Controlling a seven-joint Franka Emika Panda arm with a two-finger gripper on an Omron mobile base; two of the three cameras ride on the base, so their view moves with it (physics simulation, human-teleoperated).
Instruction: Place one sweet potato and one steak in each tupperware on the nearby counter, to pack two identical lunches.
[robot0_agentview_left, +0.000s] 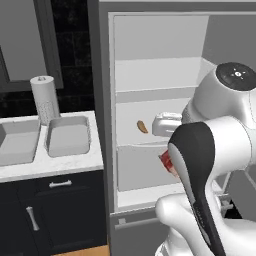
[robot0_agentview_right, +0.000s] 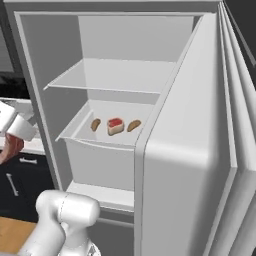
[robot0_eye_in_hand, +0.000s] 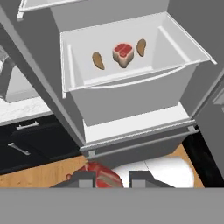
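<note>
the gripper (robot0_eye_in_hand: 106, 178) is closed tight on a raw red steak slab with pale fat edging (robot0_eye_in_hand: 101, 174), which sits between the two dark finger tips in the hand view, in front of the open grey fridge (robot0_agentview_right: 200, 150) and below its shelf level. in the left base view the same held steak (robot0_agentview_left: 167, 161) peeks out beside the arm's dark elbow, to the right of the white marble-look counter (robot0_agentview_left: 55, 162).

the step in hand looks like carrying this steak over to one of the two shallow light-grey rectangular tubs (robot0_agentview_left: 68, 135) on that counter, left of the fridge; both look empty from here. to do it well, swing clear of the fridge wall, keep the grip firm, lower over the tub's middle and let go only when low, so the slab lands flat inside the rim.

how the held steak's long axis runs cannot be told. on the white fridge shelf (robot0_eye_in_hand: 76, 85), a second steak (robot0_eye_in_hand: 123, 53) lies between two orange-brown tapered sweet potatoes (robot0_eye_in_hand: 98, 61), each with its long axis towards the shelf's back.
</note>
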